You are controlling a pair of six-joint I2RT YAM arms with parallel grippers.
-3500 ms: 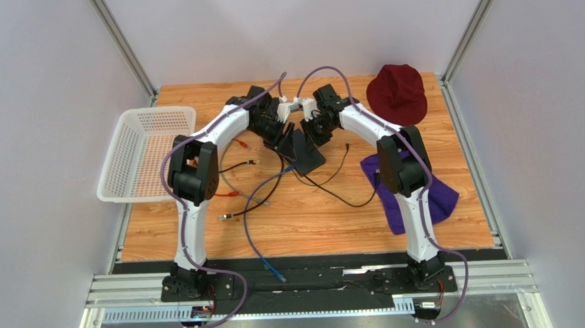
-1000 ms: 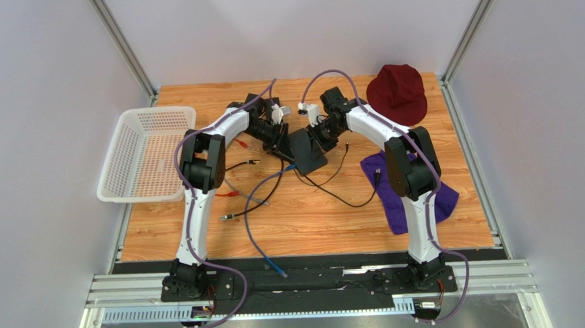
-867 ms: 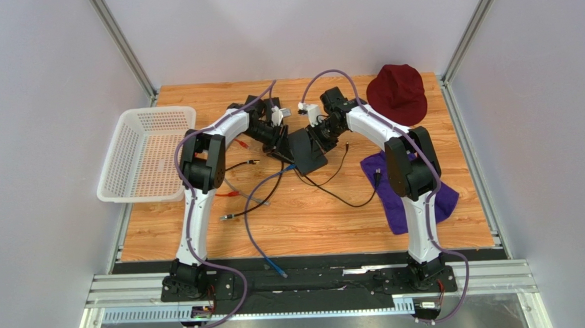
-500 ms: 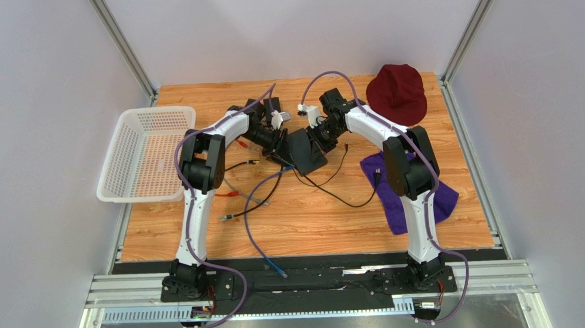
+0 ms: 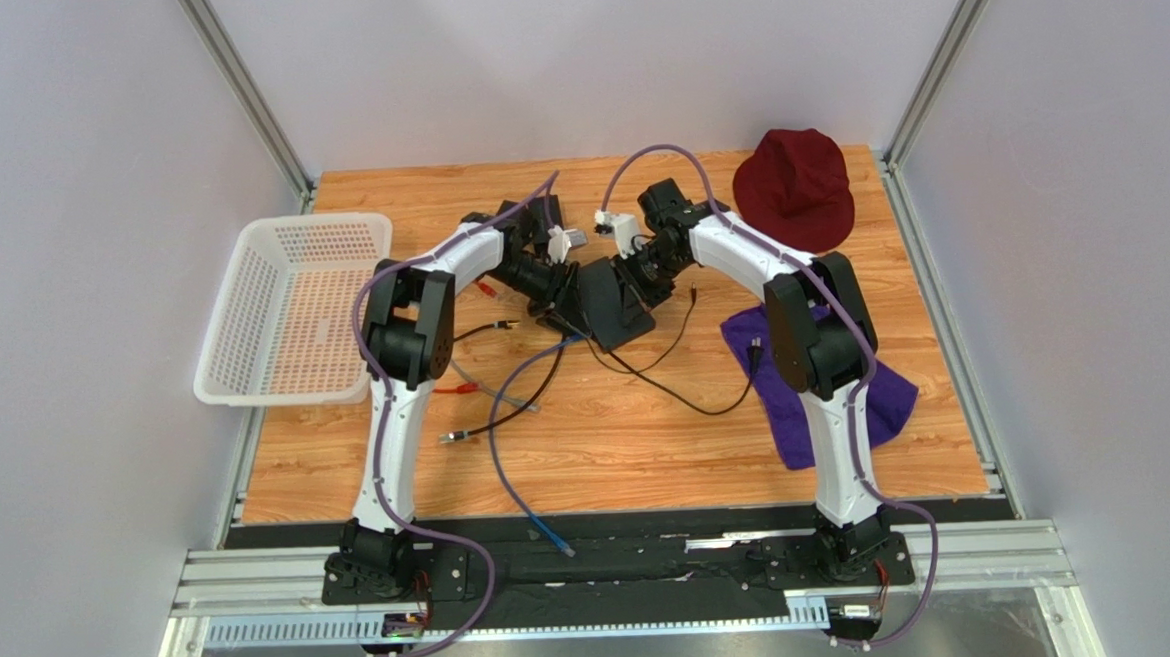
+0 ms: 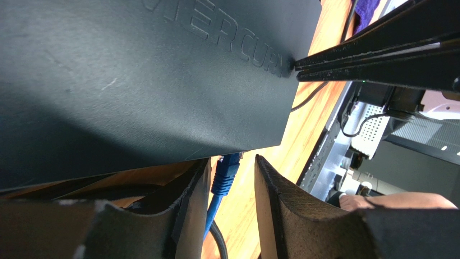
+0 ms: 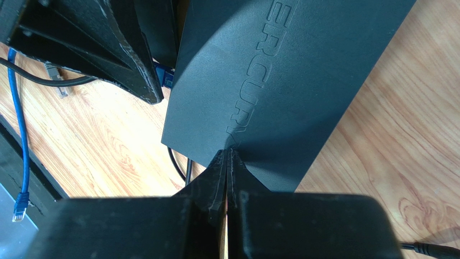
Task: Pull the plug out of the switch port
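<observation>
The switch [image 5: 614, 300] is a flat matte-black box at table centre, embossed MERCURY in the left wrist view [image 6: 135, 70] and right wrist view [image 7: 302, 70]. A blue plug [image 6: 227, 171] sits in a port on its edge, and its blue cable trails away. My left gripper [image 6: 229, 175] is open. Its fingers [image 6: 191, 210] stand either side of the plug, apart from it. My right gripper [image 7: 228, 154] is shut and empty, with its tips pressed on the switch's top face. From above, the left gripper [image 5: 563, 300] and right gripper [image 5: 633, 271] flank the switch.
A white basket [image 5: 282, 307] stands at the left. A maroon hat [image 5: 794, 186] lies at the back right and a purple cloth [image 5: 868, 381] at the right. The blue cable [image 5: 511, 453], black cables [image 5: 669, 377] and red-tipped leads [image 5: 459, 383] lie in front of the switch.
My left gripper has moved down toward the switch's port edge, and now straddles the blue plug. My right gripper stays on the switch top.
</observation>
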